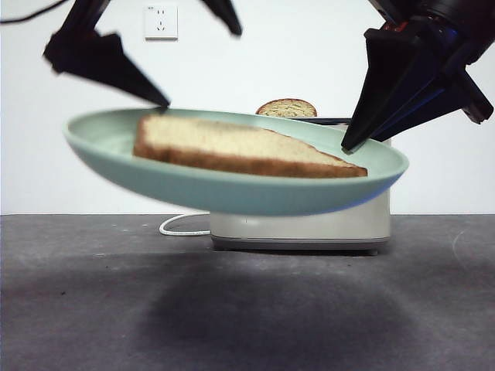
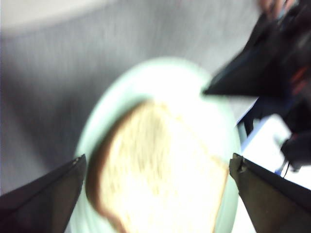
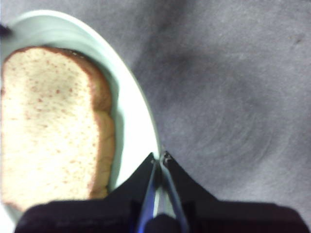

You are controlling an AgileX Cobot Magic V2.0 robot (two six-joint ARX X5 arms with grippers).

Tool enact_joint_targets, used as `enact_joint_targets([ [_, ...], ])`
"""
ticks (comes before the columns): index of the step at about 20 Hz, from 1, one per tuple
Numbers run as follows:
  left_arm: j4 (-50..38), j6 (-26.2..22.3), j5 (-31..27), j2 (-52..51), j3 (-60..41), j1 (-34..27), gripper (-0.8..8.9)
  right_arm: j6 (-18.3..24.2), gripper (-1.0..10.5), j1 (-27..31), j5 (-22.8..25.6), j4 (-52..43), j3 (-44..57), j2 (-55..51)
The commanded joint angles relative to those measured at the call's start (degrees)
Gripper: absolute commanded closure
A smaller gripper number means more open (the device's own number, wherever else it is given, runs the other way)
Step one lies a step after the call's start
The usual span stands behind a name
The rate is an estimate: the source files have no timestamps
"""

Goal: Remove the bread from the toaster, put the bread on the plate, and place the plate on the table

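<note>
we see the plate (image 1: 232, 193) hiding most of the toaster (image 1: 309, 228); right end effector (image 3: 160, 158) pinches its rim, left end effector (image 2: 155, 167) spread over bread (image 1: 240, 151).

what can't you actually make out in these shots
- Toaster, front view: the plate in front hides its upper body and slots.
- Second slice, front view: only its dome shows above the plate.
- Left gripper, left wrist view: motion blur smears the bread and the plate's rim.
- Right gripper, right wrist view: shut on the plate's rim; the plate's far side is cut off.
</note>
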State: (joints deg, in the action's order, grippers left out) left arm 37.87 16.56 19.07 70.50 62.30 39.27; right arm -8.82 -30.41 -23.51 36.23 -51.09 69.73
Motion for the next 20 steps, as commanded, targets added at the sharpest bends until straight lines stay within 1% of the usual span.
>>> enact_joint_targets([
  [1, 0.66, -0.72, 0.04, 0.22, 2.60, -0.09, 3.19, -0.77, 9.6, -0.09, -0.55, -0.17, 0.35, -0.33],
  [5, 5.11, -3.28, 0.04, 0.04, 9.18, -0.11, 3.19, -0.83, 9.6, 0.00, 0.15, -0.46, 0.35, -0.33],
  [6, 6.54, -3.41, 0.04, -0.17, 11.02, -0.11, 3.22, -0.92, 9.6, 0.02, 1.03, -1.03, 0.35, -0.33],
  [7, 7.67, -4.79, 0.09, -0.66, 12.57, -0.09, 3.81, -1.44, 9.6, 0.04, 2.45, -1.64, 0.35, -0.33],
  [8, 8.50, -6.54, 0.04, -1.55, 13.75, -0.09, 4.91, -1.84, 9.6, 0.04, 3.98, -2.05, 0.35, -0.33],
  [9, 9.01, -7.69, 0.04, -2.69, 14.64, -0.07, 6.30, -1.95, 9.6, 0.07, 5.22, -2.43, 0.35, -0.28],
  [10, 8.92, -7.85, 0.02, -4.20, 15.06, 0.13, 7.84, -2.21, 9.6, 0.11, 6.62, -3.10, 0.35, -0.09],
  [11, 8.74, -8.11, 0.00, -5.64, 15.06, 0.13, 8.21, -2.62, 9.6, 0.24, 7.48, -3.85, 0.35, 0.17],
  [12, 8.98, -9.05, -0.44, -7.37, 15.08, 0.13, 8.21, -3.37, 9.6, 0.81, 7.37, -4.66, 0.35, 0.77],
  [14, 10.12, -9.40, -2.08, -10.34, 15.06, 0.13, 8.21, -4.15, 9.6, 1.97, 7.34, -5.20, 0.35, 2.49],
  [17, 12.85, -12.02, -4.63, -14.69, 15.06, 0.46, 8.21, -4.26, 9.6, 3.65, 7.30, -5.55, 0.35, 7.06],
  [20, 16.31, -13.70, -7.54, -17.51, 15.06, 2.32, 8.21, -4.50, 9.6, 5.31, 6.99, -7.61, 0.35, 12.57],
])
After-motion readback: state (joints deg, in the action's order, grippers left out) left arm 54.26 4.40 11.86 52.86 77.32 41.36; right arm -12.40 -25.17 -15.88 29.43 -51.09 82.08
